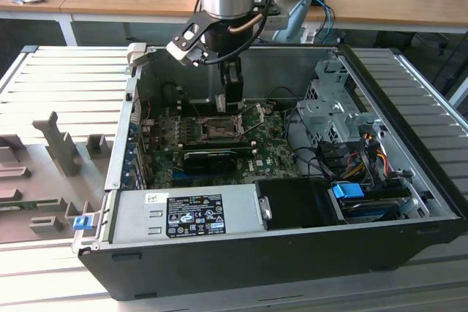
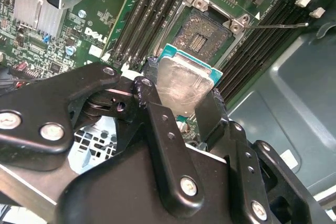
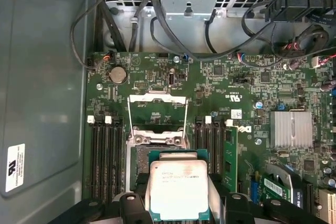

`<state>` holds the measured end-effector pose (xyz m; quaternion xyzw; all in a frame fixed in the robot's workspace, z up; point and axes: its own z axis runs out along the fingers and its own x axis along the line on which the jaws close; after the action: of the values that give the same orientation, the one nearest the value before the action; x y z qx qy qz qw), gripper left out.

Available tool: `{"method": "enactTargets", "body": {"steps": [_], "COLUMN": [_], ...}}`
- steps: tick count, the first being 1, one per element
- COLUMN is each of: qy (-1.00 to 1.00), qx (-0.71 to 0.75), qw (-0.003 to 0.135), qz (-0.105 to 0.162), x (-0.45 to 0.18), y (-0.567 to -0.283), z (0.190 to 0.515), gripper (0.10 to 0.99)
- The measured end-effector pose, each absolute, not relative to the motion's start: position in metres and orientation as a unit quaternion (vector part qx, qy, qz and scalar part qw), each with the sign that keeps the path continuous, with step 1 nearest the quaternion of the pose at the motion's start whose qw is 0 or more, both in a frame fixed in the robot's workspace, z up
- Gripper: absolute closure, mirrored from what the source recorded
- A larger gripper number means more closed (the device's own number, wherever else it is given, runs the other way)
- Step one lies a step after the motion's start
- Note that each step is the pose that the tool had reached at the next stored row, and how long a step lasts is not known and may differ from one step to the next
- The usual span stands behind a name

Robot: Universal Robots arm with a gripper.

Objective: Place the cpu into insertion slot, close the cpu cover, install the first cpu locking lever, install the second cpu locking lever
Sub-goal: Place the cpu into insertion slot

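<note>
Exterior view: the arm reaches down into an open computer case, and the gripper hangs just above the green motherboard. A grey power supply lies along the near wall. The chip cannot be made out here.
Insertion slot: a dark square near the middle of the board in the exterior view. In the second wrist view it lies uncovered, contacts bare.
First wrist view: the cpu cover is swung up off the socket, its window showing board behind. The slot is partly hidden by the chip. A finned heat sink sits well apart.
Second wrist view: a thin wire lever stands out beside the slot.
Pincer: the gripper is narrowed to the chip's width, black fingers pressed on two opposite edges.
Cpu: clamped in both wrist views, silvery face towards the cameras, over the slot's edge, not seated.
</note>
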<state>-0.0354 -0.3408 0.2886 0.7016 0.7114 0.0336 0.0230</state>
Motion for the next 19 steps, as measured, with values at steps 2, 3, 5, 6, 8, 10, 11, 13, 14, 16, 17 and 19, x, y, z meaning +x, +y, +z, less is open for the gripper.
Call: {"method": "enactTargets", "body": {"steps": [2,3,5,6,8,10,11,13,14,16,17,19], "qy": [0.711,0.711,0.711,0.711,0.711,0.711,0.711,0.711,0.71,0.7,0.699,0.699], "qx": [0.702,0.702,0.702,0.702,0.702,0.702,0.702,0.702,0.703,0.713,0.714,0.714], "qw": [0.023,0.023,0.022,0.022,0.022,0.022,0.022,0.022,0.022,0.023,0.023,0.023], "qz": [0.033,0.033,0.033,0.033,0.033,0.033,0.033,0.033,0.033,0.033,0.033,0.033], "x": [-0.035,-0.035,-0.036,-0.036,-0.036,-0.036,-0.036,-0.037,-0.037,-0.038,-0.039,-0.041], "y": [-0.341,-0.341,-0.341,-0.341,-0.341,-0.341,-0.341,-0.341,-0.341,-0.339,-0.339,-0.339], "z": [0.288,0.288,0.287,0.287,0.286,0.285,0.285,0.28,0.276,0.268,0.266,0.262], "gripper": [0.557,0.557,0.557,0.557,0.557,0.557,0.557,0.557,0.557,0.557,0.557,0.557]}}
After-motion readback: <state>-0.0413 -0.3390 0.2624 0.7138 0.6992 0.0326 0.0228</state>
